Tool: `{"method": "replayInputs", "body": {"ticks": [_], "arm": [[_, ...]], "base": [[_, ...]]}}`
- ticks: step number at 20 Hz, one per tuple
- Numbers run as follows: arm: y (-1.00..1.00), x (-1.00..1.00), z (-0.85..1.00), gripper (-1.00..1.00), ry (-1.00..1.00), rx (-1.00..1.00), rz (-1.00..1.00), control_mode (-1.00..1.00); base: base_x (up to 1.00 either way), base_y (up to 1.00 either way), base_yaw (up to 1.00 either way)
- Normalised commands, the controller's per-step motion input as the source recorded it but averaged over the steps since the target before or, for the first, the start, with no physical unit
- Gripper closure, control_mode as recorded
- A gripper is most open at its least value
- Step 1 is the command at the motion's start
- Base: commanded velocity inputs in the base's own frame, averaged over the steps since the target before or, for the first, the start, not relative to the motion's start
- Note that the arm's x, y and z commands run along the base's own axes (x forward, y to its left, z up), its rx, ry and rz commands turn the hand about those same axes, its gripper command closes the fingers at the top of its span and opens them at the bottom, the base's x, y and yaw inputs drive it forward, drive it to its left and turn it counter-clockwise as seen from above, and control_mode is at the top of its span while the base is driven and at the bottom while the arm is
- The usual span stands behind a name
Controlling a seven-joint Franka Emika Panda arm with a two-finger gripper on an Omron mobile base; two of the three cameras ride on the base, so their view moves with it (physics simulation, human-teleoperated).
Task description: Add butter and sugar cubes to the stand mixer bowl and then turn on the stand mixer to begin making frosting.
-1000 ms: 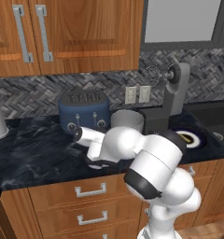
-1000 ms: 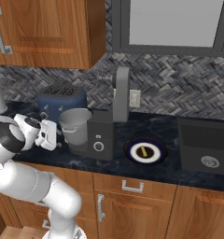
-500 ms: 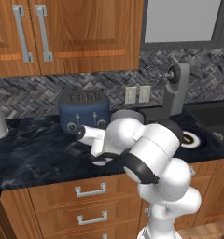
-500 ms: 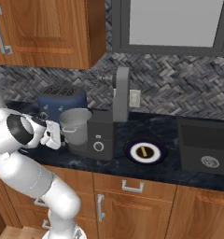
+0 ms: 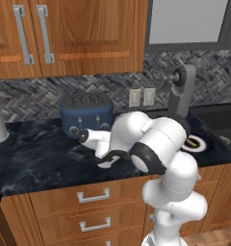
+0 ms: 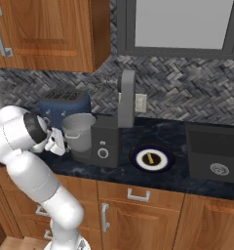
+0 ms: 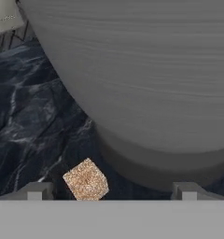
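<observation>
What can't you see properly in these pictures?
- Second sugar cube: the hand view has one sugar cube between the open tool tips; no other can be made out.
- Inside the stand mixer bowl: its wall hides it in the right base view.
- The tool: the arm covers it in the left base view.
- Butter: too small for detail.

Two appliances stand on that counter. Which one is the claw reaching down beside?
The dark grey stand mixer, not the navy toaster. The open claw sits low by the mixer's pale grey bowl, with a tan sugar cube on the counter between its fingertips.
</observation>
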Motion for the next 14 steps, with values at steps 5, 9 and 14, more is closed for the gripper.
{"method": "replayInputs", "body": {"ticks": [5,9,14], "arm": [[0.17,0.08,-0.25,-1.00,0.00,0.00,-0.02,-1.00],[0.08,0.03,-0.29,-1.00,0.00,-0.01,-0.04,-1.00],[0.14,0.03,-0.35,-1.00,0.00,-0.01,-0.06,-1.00]], "base": [[0.00,0.00,0.00],[0.00,0.00,0.00],[0.00,0.00,0.00]]}}
